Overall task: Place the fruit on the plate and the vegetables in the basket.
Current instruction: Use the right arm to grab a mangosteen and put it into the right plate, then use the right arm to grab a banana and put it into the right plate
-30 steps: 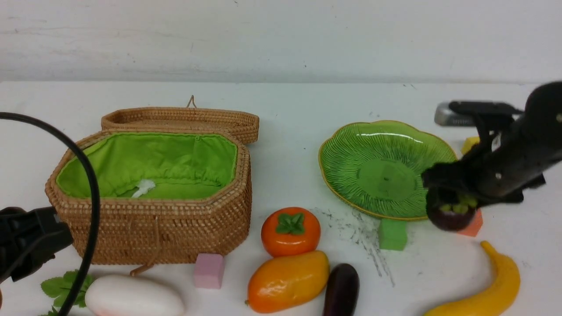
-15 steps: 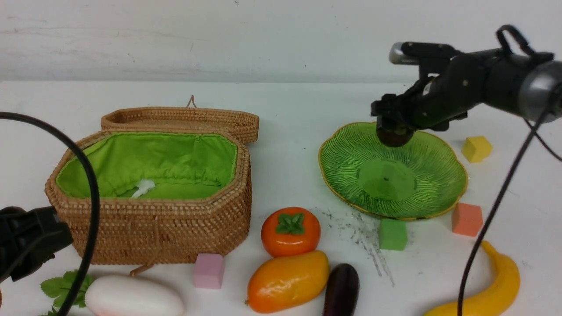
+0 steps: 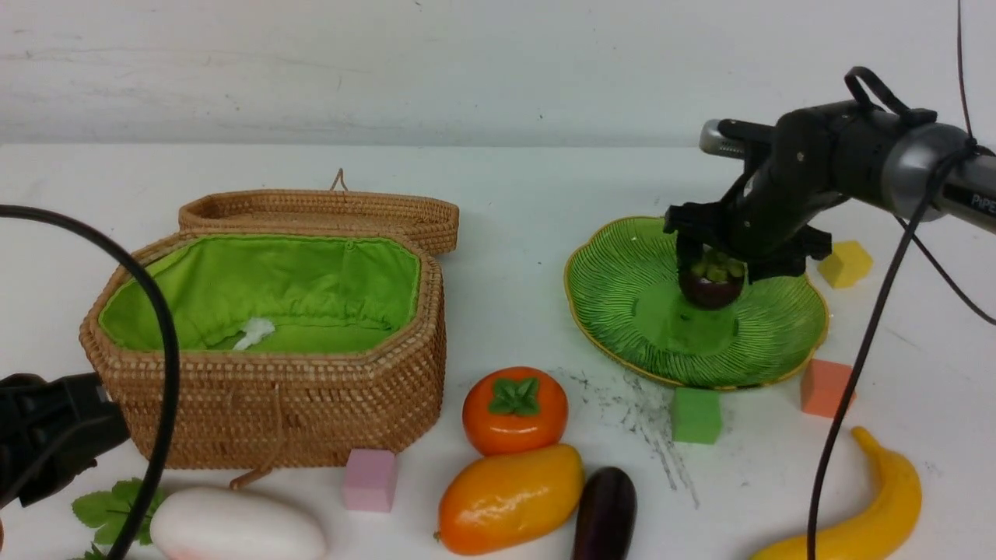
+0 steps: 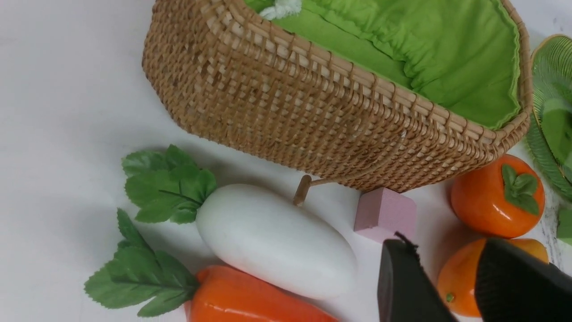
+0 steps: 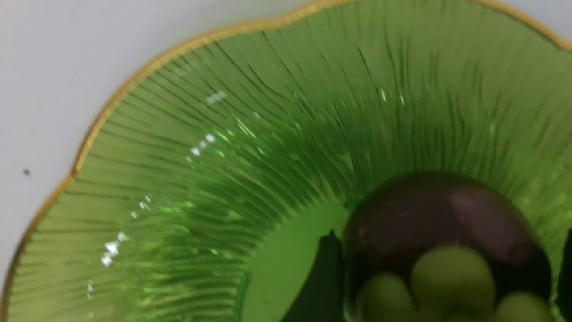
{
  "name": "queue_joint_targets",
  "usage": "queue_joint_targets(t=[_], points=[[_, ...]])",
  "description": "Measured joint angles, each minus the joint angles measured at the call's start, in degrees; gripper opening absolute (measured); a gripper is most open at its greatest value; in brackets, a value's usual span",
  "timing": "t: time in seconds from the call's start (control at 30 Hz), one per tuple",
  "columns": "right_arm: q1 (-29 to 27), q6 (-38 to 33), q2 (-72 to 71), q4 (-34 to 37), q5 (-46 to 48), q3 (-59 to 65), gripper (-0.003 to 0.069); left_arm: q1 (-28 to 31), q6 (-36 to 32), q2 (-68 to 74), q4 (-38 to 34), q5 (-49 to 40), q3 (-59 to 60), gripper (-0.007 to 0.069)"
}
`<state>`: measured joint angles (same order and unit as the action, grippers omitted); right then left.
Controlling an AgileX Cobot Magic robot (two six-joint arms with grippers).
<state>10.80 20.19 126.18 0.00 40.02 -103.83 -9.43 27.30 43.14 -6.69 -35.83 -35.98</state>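
Bench: white, carried everything.
Basket: tan woven wicker, octagonal, green cloth lining, stood on the left with its lid open.
Plate: green ribbed glass, gold scalloped rim, lay on the right.
Right claw: straddled the mangosteen from above; jaws open, it had let go.
Left claw: raised by the basket, jaws partly apart, holding nothing.
Mangosteen: dark purple, green top, sat near the plate's middle.

Plate: green, ribbed, gold rim. Mangosteen: dark purple, green top. Basket: tan weave, bright green lining. Persimmon: orange, green calyx. Mango: orange-yellow. Eggplant: dark purple. Banana: yellow. Radish: white, green leaves. Desk: white.
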Motion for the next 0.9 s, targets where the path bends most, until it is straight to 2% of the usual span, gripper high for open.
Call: queue_joint_targets(t=[0.3,0.57,0.77,0.9], points=[[-0.12,-2.76,-5.67,0.76,5.58,-0.24,0.0668,0.0,0.0,0.0,0.0,-0.4,0.0,0.0239],[-0.58,-2.91,-19.41,-4.24,17.56,2.72,0.0662,0.0,0.0,0.0,0.0,-2.2,0.0,0.0239],[-0.71,1.61,-30.77,-3.94,19.85,14.99,0.0643,0.0,0.0,0.0,0.11,-2.25,0.0,0.0239],[-0.71,8.19,-39.45,-3.38,18.46,31.02,0.0594,0.0,0.0,0.0,0.19,-2.25,0.0,0.0239]])
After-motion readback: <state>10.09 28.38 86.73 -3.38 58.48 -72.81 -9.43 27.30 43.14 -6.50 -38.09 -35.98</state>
